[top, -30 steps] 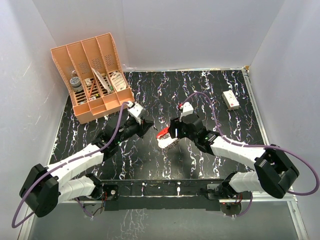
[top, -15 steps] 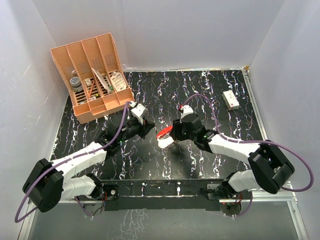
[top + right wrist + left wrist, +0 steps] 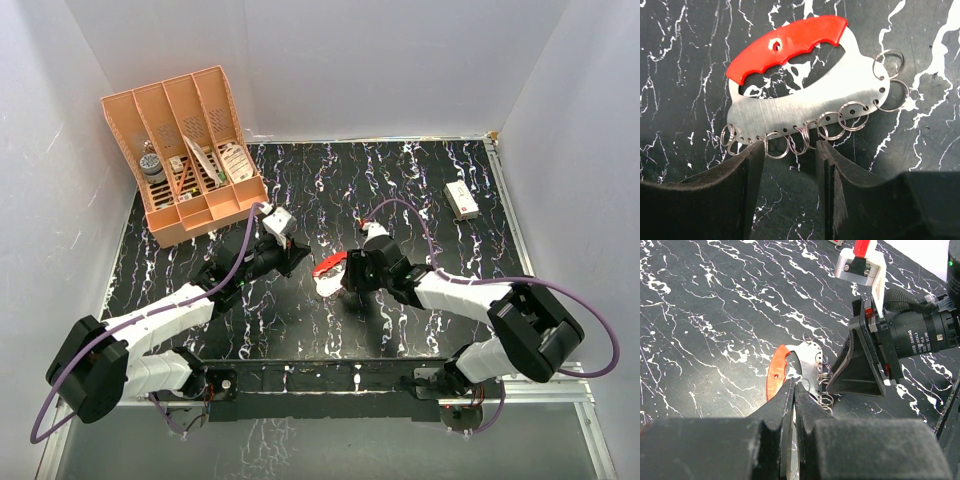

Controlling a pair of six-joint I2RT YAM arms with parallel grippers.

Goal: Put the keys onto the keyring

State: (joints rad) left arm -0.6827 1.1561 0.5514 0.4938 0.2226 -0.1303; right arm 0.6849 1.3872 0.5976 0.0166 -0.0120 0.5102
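Straddling the ringed edge of the keyring is where my right claw stands now. Its jaws are apart and grip nothing, with a couple of the small wire rings in the gap between them. The keyring lies flat on the table, near the middle, red grip turned away from my right wrist, between my two claws. My left claw is clenched tight well above the table. Whether a key is pinched in it I cannot tell.

To do this step well, I judge the right claw should come down square on the bare metal plate rather than on the loose rings. They would slip or bend, whereas a grip on the plate steadies it so one ring stands free for the left claw to reach.

Counted:
- One keyring plate, with one red grip.
- About nine small wire rings along its edge, though a few overlap.
- No key that I can pick out lying loose.
- One small white box far right.
- One orange rack with four slots far left.
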